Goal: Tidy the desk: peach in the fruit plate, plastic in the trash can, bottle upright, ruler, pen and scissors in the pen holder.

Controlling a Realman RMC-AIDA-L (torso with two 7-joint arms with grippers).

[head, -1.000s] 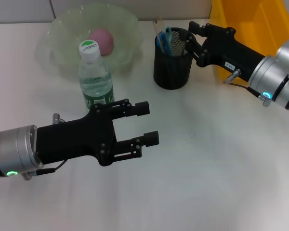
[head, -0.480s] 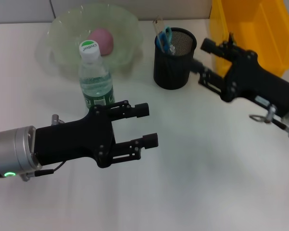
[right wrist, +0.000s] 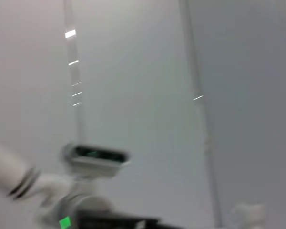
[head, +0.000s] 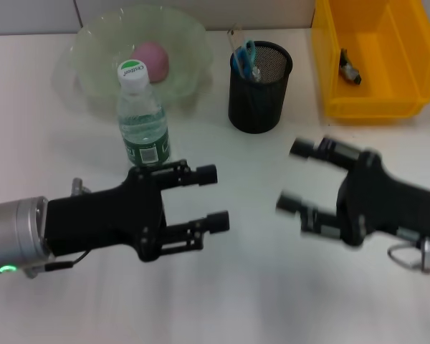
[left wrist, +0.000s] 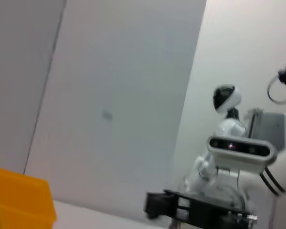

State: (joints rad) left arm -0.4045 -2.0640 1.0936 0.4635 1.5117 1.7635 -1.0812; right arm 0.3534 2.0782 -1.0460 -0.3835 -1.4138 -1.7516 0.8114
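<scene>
The black mesh pen holder (head: 258, 87), a cylinder with blue-handled scissors (head: 244, 59) inside, stands beyond both grippers. Right gripper (head: 296, 176) and left gripper (head: 211, 198) hover empty, jaws spread.

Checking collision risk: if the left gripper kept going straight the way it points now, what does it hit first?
Probably the right gripper. The left gripper, fingers open, points across the table toward the robot's right, and the right gripper's open fingertips face it across bare table. Relative heights are unclear from the head view, so they might pass.
</scene>
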